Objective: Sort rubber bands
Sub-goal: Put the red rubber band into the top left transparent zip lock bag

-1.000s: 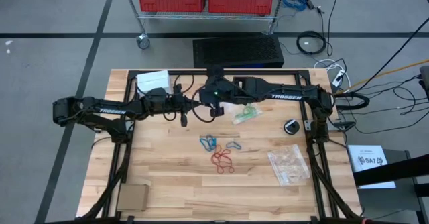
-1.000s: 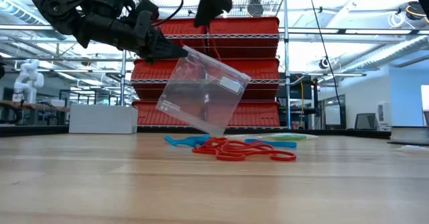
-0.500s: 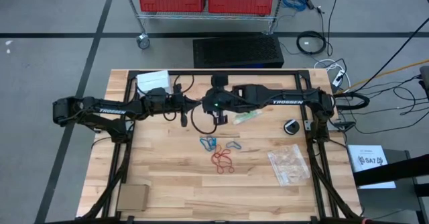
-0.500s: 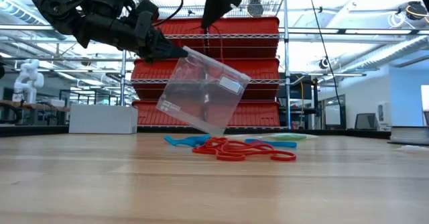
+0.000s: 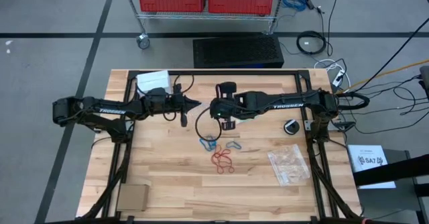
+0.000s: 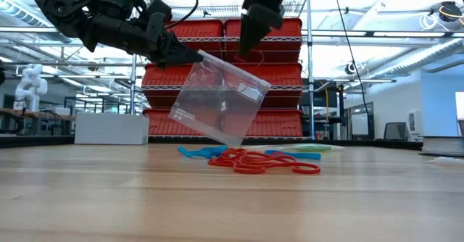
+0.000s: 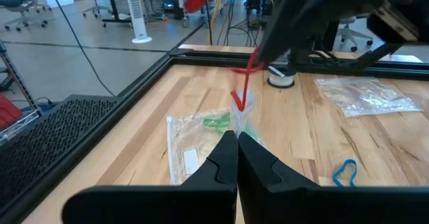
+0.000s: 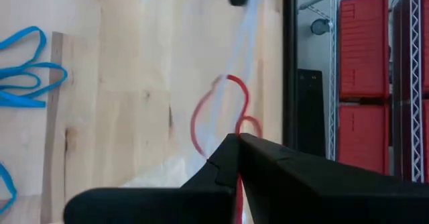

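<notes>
Right hand (image 8: 236,138) pinching red rubber band (image 8: 218,113), above clear bag (image 6: 217,101)

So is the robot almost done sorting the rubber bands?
Not nearly. The left gripper holds a clear bag up by its edge; a green band seems to lie inside another bag on the table. The right gripper is shut on a red rubber band right at the bag's mouth. A pile of red bands and blue bands waits on the table.

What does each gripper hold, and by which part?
Left gripper: the clear bag, by its top corner. Right gripper: a red rubber band, pinched at one end of its loop.
</notes>
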